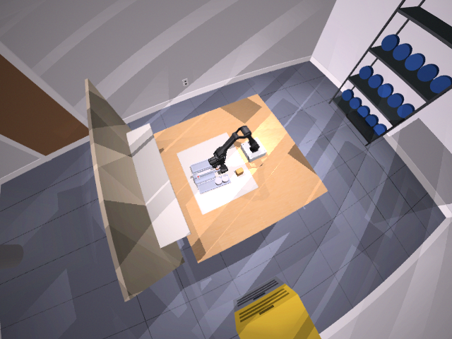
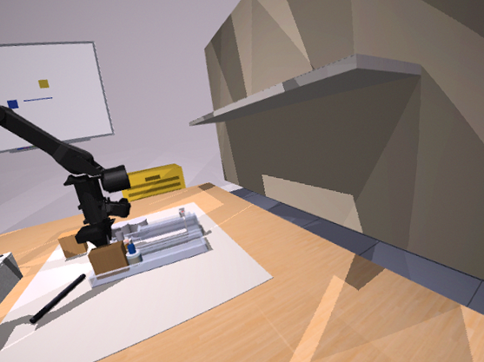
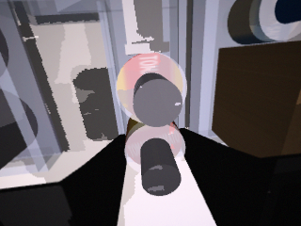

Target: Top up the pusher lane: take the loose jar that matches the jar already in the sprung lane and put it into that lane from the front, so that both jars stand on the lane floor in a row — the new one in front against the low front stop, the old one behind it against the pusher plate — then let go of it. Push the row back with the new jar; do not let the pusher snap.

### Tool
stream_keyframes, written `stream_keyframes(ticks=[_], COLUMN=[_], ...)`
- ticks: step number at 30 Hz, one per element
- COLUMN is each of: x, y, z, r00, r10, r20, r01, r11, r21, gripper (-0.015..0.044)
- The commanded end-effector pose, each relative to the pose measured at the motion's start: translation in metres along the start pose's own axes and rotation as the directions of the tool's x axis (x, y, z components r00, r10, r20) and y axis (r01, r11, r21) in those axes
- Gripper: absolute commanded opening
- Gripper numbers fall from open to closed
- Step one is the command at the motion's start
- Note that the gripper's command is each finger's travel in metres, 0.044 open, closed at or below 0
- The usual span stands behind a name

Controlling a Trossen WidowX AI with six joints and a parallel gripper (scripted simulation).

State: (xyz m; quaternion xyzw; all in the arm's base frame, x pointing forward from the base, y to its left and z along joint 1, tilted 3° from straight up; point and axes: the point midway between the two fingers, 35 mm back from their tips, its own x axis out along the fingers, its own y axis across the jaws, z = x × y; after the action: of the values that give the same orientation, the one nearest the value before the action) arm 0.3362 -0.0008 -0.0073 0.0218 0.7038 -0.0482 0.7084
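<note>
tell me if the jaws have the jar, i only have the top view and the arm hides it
observer: yes, the wrist view shows the jaws shut on a clear grey-lidded jar.
operator: where's the lane jar
observer: directly ahead of it stands a matching jar with a red label.
operator: anything close by
observer: a brown box stands just right of the two jars in the wrist view.

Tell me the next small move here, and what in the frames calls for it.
Probably open the hand and release. In the wrist view the held jar sits directly in front of the matching red-labelled jar in the lane, apparently touching. Whether it has reached the front stop cannot be seen.
</note>
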Motion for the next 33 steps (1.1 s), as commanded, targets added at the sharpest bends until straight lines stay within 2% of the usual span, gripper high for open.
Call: stream_keyframes(ticks=[1,7,22,33], x=[0.0,0.0,-0.02,-0.022], y=[0.0,0.0,0.0,0.001], z=[0.0,0.0,-0.001,-0.034], r00=[1.0,1.0,1.0,1.0], r10=[-0.001,-0.001,-0.001,-0.001], r20=[0.0,0.0,0.0,-0.002], r01=[0.001,0.001,0.001,0.001], r11=[1.0,1.0,1.0,1.0], r21=[-0.003,-0.003,-0.003,-0.003], gripper=[0.0131,0.0289,0.0289,0.0289])
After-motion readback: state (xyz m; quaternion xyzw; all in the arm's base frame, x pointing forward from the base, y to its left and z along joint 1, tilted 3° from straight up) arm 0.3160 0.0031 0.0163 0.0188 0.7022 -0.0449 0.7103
